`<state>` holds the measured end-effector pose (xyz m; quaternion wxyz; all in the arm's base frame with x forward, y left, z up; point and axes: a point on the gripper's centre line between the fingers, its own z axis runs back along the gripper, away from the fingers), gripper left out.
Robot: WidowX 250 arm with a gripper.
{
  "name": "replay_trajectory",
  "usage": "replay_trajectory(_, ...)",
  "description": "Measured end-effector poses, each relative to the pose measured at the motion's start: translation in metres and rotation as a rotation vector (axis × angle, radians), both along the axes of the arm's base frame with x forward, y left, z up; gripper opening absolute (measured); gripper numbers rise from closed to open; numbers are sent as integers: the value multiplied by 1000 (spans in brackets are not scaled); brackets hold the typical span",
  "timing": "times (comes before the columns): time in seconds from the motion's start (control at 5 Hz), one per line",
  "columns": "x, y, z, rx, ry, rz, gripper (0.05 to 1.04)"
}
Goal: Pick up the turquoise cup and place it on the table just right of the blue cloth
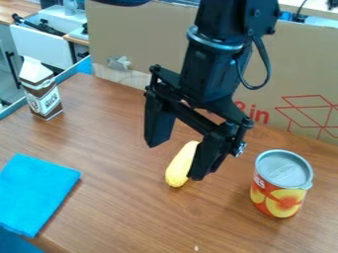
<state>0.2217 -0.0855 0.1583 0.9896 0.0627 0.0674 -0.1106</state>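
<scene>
Nothing is gripped yet by the pincer (176, 161), held spread above the worktop (119, 207), where the yellow vegetable (177, 171) (partly hidden) is seen between the blue cloth (33, 190) and the can (280, 190).

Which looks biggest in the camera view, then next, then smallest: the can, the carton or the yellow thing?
1. Can
2. Carton; it stands farther back, so its real size is unsure
3. Yellow thing; the gripper covers a bit of it
</scene>
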Motion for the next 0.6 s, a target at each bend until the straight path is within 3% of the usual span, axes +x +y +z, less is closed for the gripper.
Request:
replay_trajectory(0.2, 0, 0, -4, 5, 16, -1, 1001)
replay_trajectory(0.4, 9, -29, -20, 30, 55, -95, 1001)
replay_trajectory(0.6, 12, -56, -32, 19, 44, -192, 1001)
